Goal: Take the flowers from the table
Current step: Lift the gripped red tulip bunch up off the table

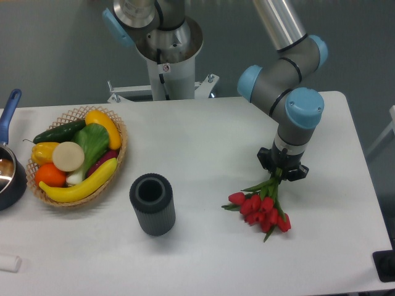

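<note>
In the fixed camera view, the flowers lie on the right half of the white bench, their long axis running from the stem ends at upper right down to the red heads at lower left and lower right, fanned toward the near edge. The end effector sits at the stem ends with its fingers drawn in around the green stems, gripping them; the fingertips themselves are hard to make out against the stems. To the left stand a dark ribbed cup, a fruit basket, and a pot cut off by the picture's left edge.
</note>
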`<control>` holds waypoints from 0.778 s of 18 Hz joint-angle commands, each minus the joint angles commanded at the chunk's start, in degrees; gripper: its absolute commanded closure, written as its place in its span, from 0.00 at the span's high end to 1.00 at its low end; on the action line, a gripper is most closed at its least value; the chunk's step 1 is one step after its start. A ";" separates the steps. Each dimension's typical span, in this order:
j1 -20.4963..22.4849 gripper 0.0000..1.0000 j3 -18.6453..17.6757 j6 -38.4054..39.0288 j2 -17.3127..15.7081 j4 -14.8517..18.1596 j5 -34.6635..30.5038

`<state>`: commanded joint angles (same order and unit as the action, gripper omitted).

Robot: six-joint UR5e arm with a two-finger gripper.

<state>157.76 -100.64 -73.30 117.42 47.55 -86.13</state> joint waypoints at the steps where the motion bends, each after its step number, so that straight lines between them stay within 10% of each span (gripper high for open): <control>1: 0.00 0.26 0.53 0.09 0.00 0.00 0.00; 14: 0.96 0.25 8.08 7.98 -8.34 0.09 13.08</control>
<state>158.73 -92.56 -65.32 109.08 47.64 -73.05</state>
